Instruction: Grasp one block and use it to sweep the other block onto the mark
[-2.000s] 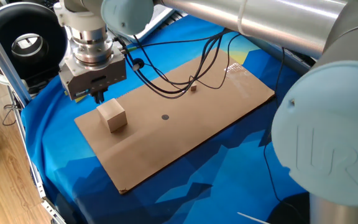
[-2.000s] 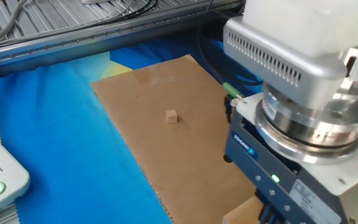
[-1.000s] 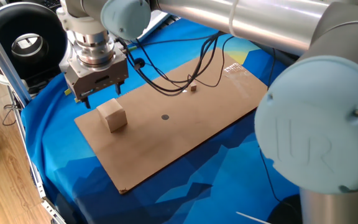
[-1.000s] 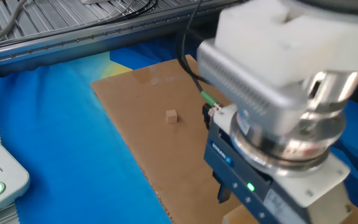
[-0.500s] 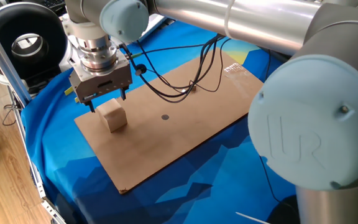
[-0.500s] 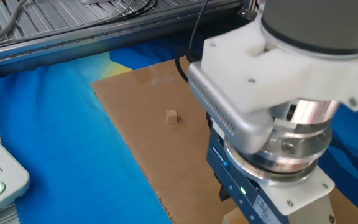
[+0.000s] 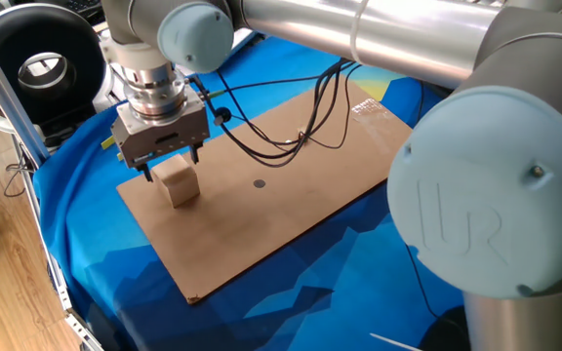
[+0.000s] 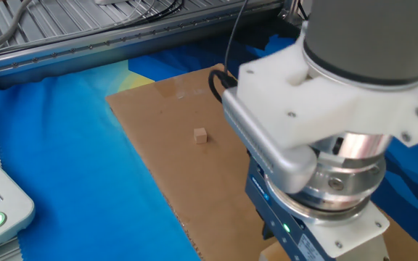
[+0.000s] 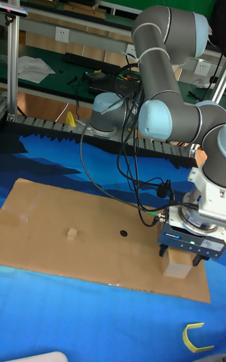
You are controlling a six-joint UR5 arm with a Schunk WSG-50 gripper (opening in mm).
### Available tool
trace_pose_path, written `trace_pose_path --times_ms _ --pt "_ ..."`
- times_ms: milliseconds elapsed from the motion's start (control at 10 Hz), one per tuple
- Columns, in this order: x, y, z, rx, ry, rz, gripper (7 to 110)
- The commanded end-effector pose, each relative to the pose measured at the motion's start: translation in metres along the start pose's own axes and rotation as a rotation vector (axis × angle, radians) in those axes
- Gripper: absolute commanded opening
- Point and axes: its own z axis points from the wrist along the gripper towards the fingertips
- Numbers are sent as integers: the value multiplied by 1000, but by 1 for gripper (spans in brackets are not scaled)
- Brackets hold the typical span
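Observation:
The large light-tan block [image 7: 179, 184] stands near the left end of the brown cardboard sheet [image 7: 291, 219]. My gripper [image 7: 172, 166] is down over it and open, with one dark finger on each side of the block's top. In the tall fixed view the block [image 9: 176, 264] shows under the gripper [image 9: 179, 255]. The tiny block [image 8: 200, 135] lies far off toward the other end of the sheet, also visible in the tall view [image 9: 72, 233]. Between the two blocks is the dark round mark [image 7: 259, 182], seen as well in the tall view [image 9: 123, 234].
The cardboard lies on a blue cloth [image 7: 96, 263]. Black cables [image 7: 261, 136] hang over the sheet's far half. A shiny whitish tape patch [image 7: 369, 107] sits near the far corner. The arm's big joints fill the right side of one fixed view.
The gripper has come down and shifted over the large block, so its open fingers now straddle it. Neither block has moved.

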Motion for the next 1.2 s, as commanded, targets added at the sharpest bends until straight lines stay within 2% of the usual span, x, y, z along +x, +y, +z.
trace_pose_path --times_ms 0,300,500,600,700,800,900,1100 --pt "10 6 5 -12 8 -18 66" --pt "11 9 9 -21 1 -34 66" --pt "10 5 9 -7 0 -12 66" --pt "10 -1 5 19 5 28 44" --pt "10 -6 2 39 6 44 44" --pt "10 -3 0 27 6 43 44" --pt "7 -1 -2 18 -2 47 7" --pt "0 6 -15 -22 -11 55 7"
